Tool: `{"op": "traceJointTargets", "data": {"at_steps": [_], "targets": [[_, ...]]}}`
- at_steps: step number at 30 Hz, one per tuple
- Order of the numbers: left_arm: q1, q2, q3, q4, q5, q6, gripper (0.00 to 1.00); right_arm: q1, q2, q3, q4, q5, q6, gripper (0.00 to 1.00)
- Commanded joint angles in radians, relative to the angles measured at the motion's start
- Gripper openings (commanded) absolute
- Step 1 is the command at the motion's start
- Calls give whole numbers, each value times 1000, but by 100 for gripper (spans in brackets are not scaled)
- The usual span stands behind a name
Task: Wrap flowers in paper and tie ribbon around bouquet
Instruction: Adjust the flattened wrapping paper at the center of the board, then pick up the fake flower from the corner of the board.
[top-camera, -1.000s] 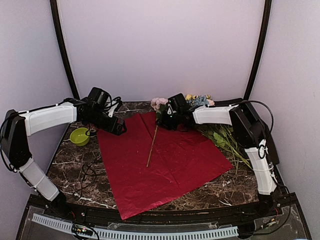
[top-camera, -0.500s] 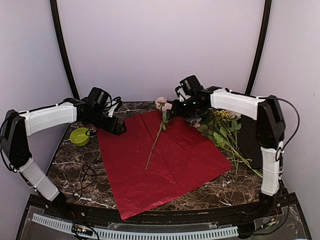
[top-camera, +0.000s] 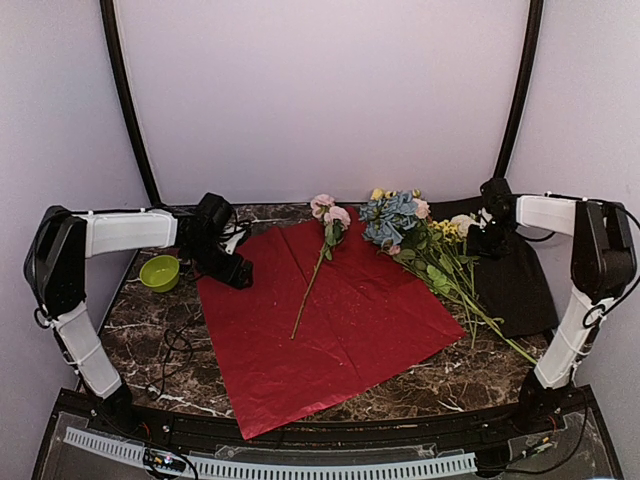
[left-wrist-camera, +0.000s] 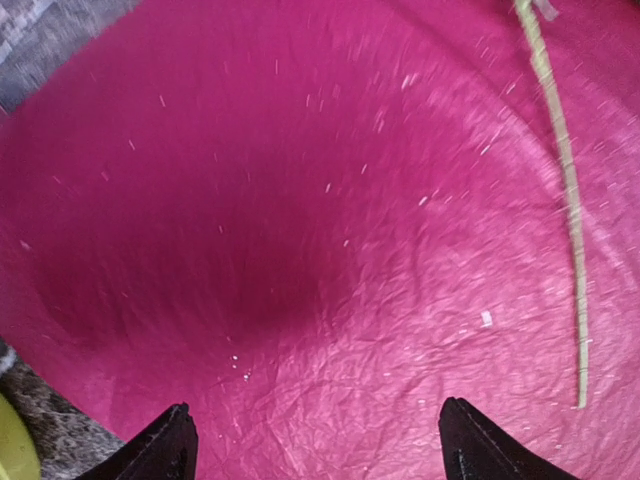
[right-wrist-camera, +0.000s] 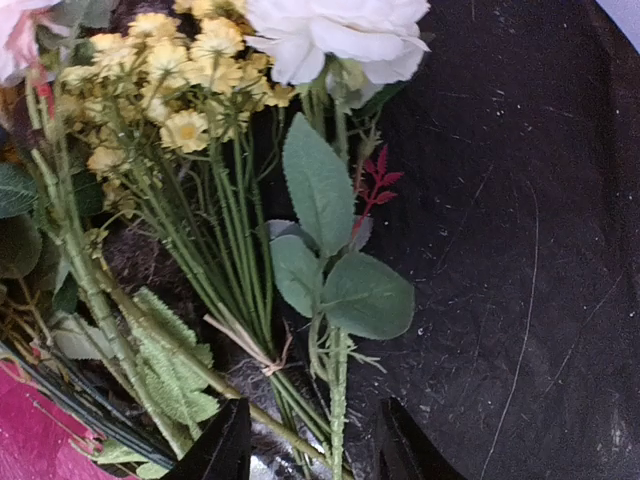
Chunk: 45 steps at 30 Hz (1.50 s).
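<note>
The red crinkly paper (top-camera: 330, 320) lies spread flat mid-table. One pink rose (top-camera: 330, 213) rests on it, stem (left-wrist-camera: 565, 200) pointing toward me. The other flowers (top-camera: 392, 218), a blue cluster and a white rose (right-wrist-camera: 340, 35) among them, lie heaped at the back right. My left gripper (top-camera: 236, 272) hovers open over the paper's (left-wrist-camera: 330, 250) left corner, nothing between its fingers (left-wrist-camera: 315, 445). My right gripper (top-camera: 490, 222) is open low over the heap's stems (right-wrist-camera: 315, 450); the white rose's stem runs between the jaws, untouched. The thin dark ribbon (top-camera: 177, 345) lies looped front left. No bouquet is in view.
A green bowl (top-camera: 160, 272) stands beside the left gripper. Yellow-blossomed stems (right-wrist-camera: 170, 80), tied with string, lie in the heap. A flat dark sheet (top-camera: 515, 280) covers the table's right side under the stems. Curved black posts stand at both back corners.
The right gripper has let go of the pink rose on the paper, opened, risen and swung right to the flower heap. The left gripper has come down a little.
</note>
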<state>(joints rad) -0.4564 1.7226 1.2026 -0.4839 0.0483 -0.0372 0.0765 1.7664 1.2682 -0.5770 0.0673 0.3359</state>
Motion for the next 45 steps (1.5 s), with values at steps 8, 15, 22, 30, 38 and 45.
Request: {"op": "traceJointTargets", "data": {"at_steps": [8,15,22,30,38,45], "targets": [[-62,163,63,-202,-131,-6,83,-14,138,9,54,75,-46,42],[-131,180,0,-208,-145,-30,82,-13,141,-40,98,54,-64,32],[-186,171,-42,-207,-130,-61,81,-14,145,-35,95,73,-93,12],[-186,162,-55,-220,-133,-56,81,-11,31,-4,70,189,-109,0],[-186,143,-94,-204,-110,-49,81,16,-135,49,75,368,-120,0],[-186,129,-53,-216,-124,-16,82,77,-320,-11,252,524,-167,0]]}}
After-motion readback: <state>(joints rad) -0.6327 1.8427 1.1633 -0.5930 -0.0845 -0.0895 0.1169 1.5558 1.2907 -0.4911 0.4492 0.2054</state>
